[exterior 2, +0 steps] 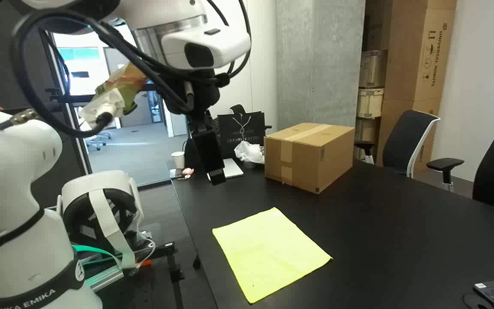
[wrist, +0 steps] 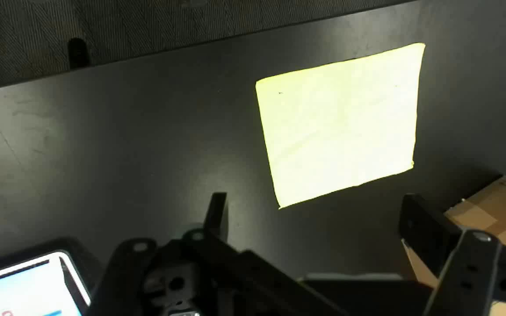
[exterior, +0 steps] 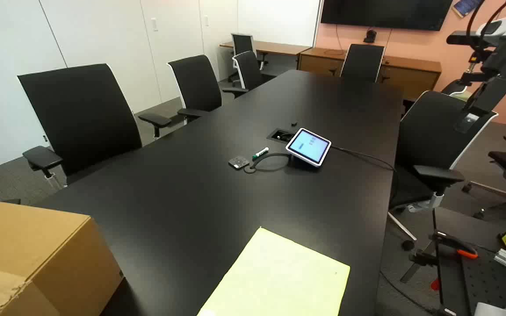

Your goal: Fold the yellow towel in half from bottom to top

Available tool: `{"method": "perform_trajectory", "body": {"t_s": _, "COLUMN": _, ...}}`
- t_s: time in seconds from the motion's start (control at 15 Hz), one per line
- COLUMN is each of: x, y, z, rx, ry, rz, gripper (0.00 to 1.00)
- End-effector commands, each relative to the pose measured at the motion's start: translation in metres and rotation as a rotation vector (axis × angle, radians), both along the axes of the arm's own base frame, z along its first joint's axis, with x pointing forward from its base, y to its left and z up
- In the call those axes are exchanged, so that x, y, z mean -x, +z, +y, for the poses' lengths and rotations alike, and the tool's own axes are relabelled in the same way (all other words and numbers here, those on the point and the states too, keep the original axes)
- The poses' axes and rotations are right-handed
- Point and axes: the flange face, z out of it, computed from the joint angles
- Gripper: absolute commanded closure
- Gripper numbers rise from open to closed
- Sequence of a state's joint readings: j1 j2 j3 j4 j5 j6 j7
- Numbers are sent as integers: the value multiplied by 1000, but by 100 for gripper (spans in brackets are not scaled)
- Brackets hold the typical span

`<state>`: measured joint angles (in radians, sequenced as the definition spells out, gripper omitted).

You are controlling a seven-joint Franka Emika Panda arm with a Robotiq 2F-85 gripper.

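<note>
The yellow towel [exterior: 279, 276] lies flat and spread out on the black table, with its near part cut off by the frame edge. In an exterior view the whole towel [exterior 2: 270, 253] shows as a slightly creased rectangle. The wrist view shows the towel [wrist: 341, 127] above and between the fingers. My gripper [wrist: 315, 210] is open, with its two fingers wide apart and nothing between them. It is held in the air above the table, apart from the towel. The gripper also shows in both exterior views [exterior: 469, 120] [exterior 2: 216, 175].
A tan cardboard box [exterior 2: 307, 156] stands on the table beyond the towel. A small tablet [exterior: 309, 147] with a cable, a green marker [exterior: 260, 153] and a small dark device [exterior: 238, 162] lie farther along. The table edge runs close beside the towel. A white headset [exterior 2: 101, 201] sits near the robot base.
</note>
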<state>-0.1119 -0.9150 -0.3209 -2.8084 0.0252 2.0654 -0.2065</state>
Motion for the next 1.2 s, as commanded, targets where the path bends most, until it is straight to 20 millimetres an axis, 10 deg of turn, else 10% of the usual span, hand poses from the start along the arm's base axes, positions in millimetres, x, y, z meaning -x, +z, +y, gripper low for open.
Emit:
{"method": "perform_trajectory", "body": {"t_s": 0.0, "x": 0, "y": -1, "z": 0, "rx": -2, "ry": 1, "rz": 6, "gripper": 0}}
{"method": "perform_trajectory", "body": {"t_s": 0.67, "x": -11, "y": -5, "z": 10, "rx": 19, "ry": 16, "rz": 18, "gripper": 0}}
{"method": "perform_trajectory", "body": {"t_s": 1.13, "x": -79, "y": -47, "z": 90, "rx": 111, "ry": 142, "rz": -41, "gripper": 0}}
